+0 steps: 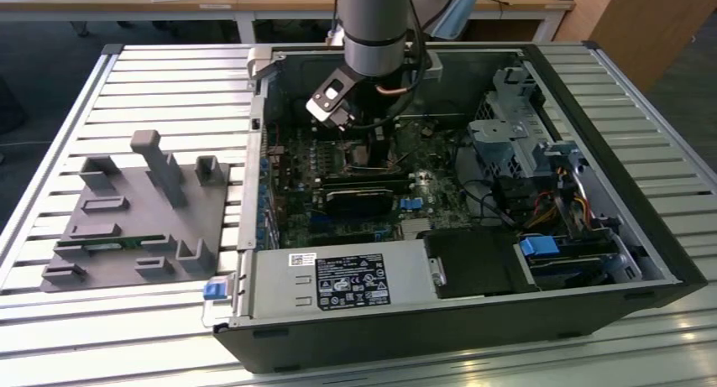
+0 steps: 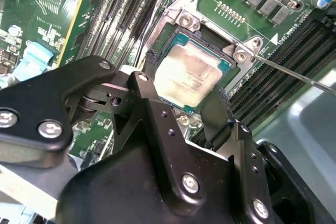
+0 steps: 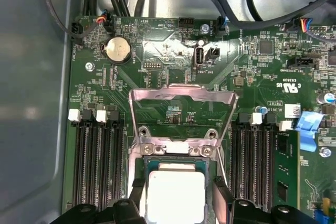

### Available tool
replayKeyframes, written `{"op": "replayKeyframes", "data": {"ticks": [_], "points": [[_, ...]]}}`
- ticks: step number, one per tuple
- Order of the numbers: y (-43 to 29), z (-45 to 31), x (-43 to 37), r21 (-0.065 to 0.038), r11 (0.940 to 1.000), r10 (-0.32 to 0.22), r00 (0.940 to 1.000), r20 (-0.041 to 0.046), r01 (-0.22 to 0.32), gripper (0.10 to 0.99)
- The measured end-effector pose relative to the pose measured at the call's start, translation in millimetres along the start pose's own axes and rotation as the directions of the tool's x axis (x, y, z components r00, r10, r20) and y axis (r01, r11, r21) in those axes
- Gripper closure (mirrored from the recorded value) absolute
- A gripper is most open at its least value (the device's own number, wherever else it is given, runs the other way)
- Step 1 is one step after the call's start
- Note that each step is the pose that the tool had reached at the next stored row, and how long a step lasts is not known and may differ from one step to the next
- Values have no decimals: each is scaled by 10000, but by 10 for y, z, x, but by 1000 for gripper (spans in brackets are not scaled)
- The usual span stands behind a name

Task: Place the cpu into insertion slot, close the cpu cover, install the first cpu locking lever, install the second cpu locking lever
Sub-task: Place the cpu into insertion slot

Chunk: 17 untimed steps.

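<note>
Pincer (image 2: 185, 81) is lowered into the open computer case (image 1: 448, 332) and stands over the motherboard (image 3: 252, 72). Its two black fingers (image 2: 149, 65) straddle the cpu (image 2: 190, 73) and stand beside two opposite edges, spread wide open. The cpu lies flat inside the insertion slot (image 2: 182, 21), silvery top upward, with a green border showing along its edges. In the first wrist view the cpu cover (image 3: 184, 96) is swung up and away from the insertion slot (image 3: 178, 144), beyond the cpu (image 3: 176, 196); the board is visible through its cut-out centre. Long black memory slots (image 3: 100, 166) run on both sides of the socket. In the exterior view the case sits on a slatted bench (image 1: 168, 76), with a grey fixture (image 1: 134, 211) at the exterior view's left.
</note>
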<state>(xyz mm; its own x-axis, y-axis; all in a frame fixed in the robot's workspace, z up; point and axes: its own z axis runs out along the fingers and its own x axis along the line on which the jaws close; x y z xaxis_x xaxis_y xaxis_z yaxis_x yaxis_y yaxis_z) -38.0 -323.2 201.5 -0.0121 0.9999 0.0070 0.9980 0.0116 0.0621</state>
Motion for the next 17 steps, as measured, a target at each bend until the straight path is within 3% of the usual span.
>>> {"op": "replayKeyframes", "data": {"ticks": [4,6,7,9,10,12,13,15,17], "points": [[5,-40,0,20,10000,-2,10000,-5,2,486],[11,-53,1,54,10000,1,10000,-7,0,612],[19,-54,1,89,10000,1,10000,-9,-1,612],[36,-56,0,176,9998,2,10000,-15,-2,729],[41,-57,0,196,9998,2,10000,-19,-2,729],[43,-65,0,215,9998,4,10000,-19,-3,843],[43,-68,0,219,9998,4,10000,-22,-4,843],[45,-73,0,225,9997,3,10000,-24,-2,965],[45,-79,0,227,9997,4,10000,-24,-3,980]]}}
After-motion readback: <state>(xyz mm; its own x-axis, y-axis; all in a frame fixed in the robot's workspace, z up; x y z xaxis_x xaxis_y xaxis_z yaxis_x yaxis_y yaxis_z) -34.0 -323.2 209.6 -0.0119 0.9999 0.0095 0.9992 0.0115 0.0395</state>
